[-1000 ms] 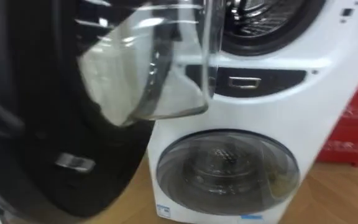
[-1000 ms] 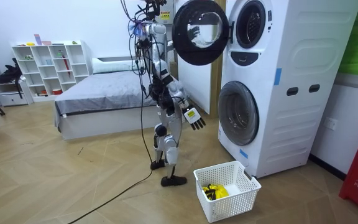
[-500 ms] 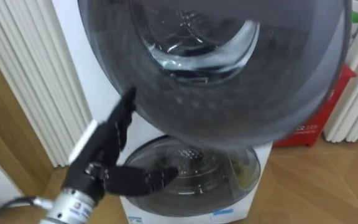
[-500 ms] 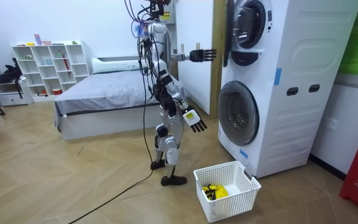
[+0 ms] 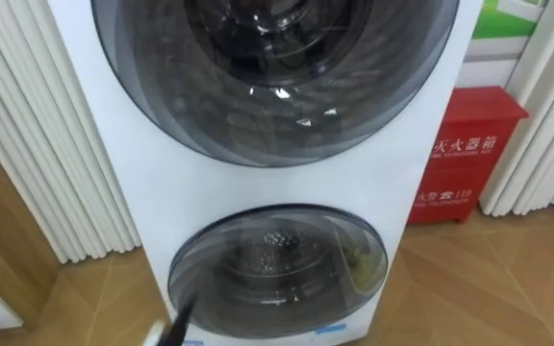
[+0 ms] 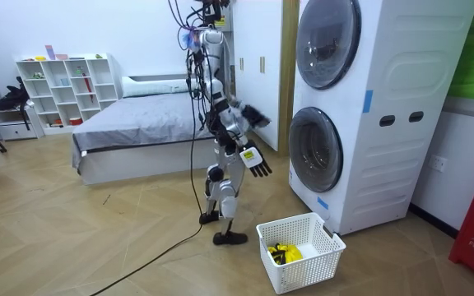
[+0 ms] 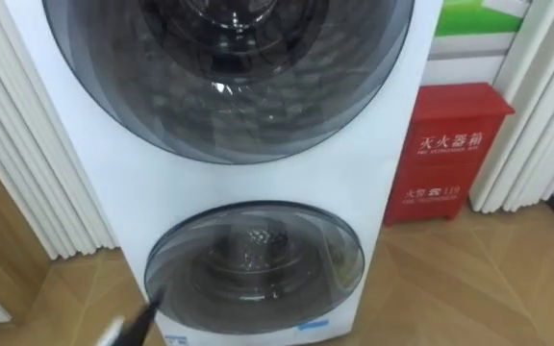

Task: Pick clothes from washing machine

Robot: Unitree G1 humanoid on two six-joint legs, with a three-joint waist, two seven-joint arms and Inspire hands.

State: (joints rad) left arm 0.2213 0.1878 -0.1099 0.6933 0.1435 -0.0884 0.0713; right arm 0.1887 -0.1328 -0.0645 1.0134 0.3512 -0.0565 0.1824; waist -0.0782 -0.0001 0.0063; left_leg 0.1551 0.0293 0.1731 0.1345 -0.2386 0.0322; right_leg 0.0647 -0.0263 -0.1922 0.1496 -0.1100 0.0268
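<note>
While both round doors of the stacked washing machine (image 5: 113, 192) are closed, no clothing can be reached from where the hands hang. The upper door (image 5: 277, 77) and the lower door (image 5: 277, 269) sit flush in the white front. Through the upper glass I can make out the drum but no garment. At the right of the lower glass there is a yellowish patch, which may be cloth or only a reflection.

The one piece of clothing that is plainly visible is a yellow cloth (image 6: 285, 252). It lies in the white basket (image 6: 307, 270) on the floor, near the robot's feet and just in front of the machine.

The robot stands upright facing the machine, with a red cabinet (image 5: 460, 154) to the right of it. Its left hand (image 5: 179, 315) shows as a dark tip at the near edge, just below the lower door's left rim; whether it is spread or curled I cannot tell. The right hand (image 6: 257, 162) hangs at hip height with its fingers apart and holds nothing.

If more clothes are to come out, they lie beyond the glass, straight ahead of the left hand and lower than its partner's reach would suggest. The left hand seems the nearer to the lower door, which would have to be swung open first.
</note>
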